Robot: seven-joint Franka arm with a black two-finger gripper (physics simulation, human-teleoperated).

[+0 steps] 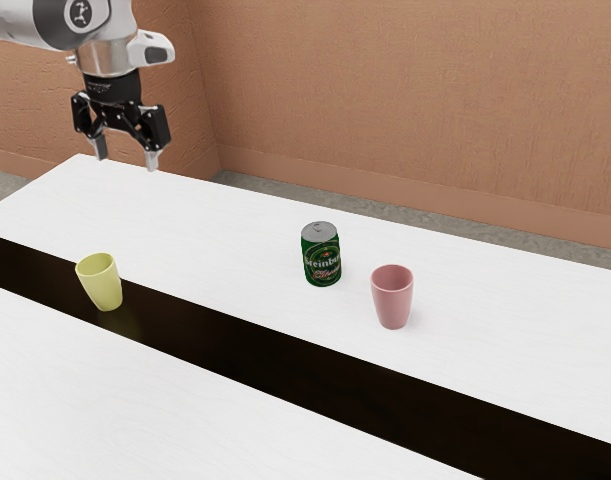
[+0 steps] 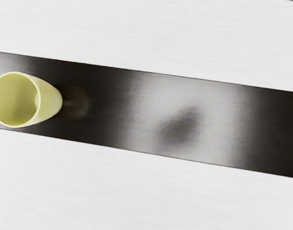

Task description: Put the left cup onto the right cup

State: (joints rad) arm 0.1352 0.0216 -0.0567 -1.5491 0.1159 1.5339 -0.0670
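Observation:
A pale yellow cup stands upright on the dark strip of the table at the exterior view's left. A pink cup stands upright on the white surface toward the exterior view's right. My gripper hangs high above the table's far left part, well above and behind the yellow cup, open with nothing between its fingers. From the wrist view I look down into the yellow cup on the dark strip, off to one side of my hand.
A green Steinburg can stands upright between the two cups, close to the pink one. The white table has a black glossy strip running across it. A brown wall rises behind.

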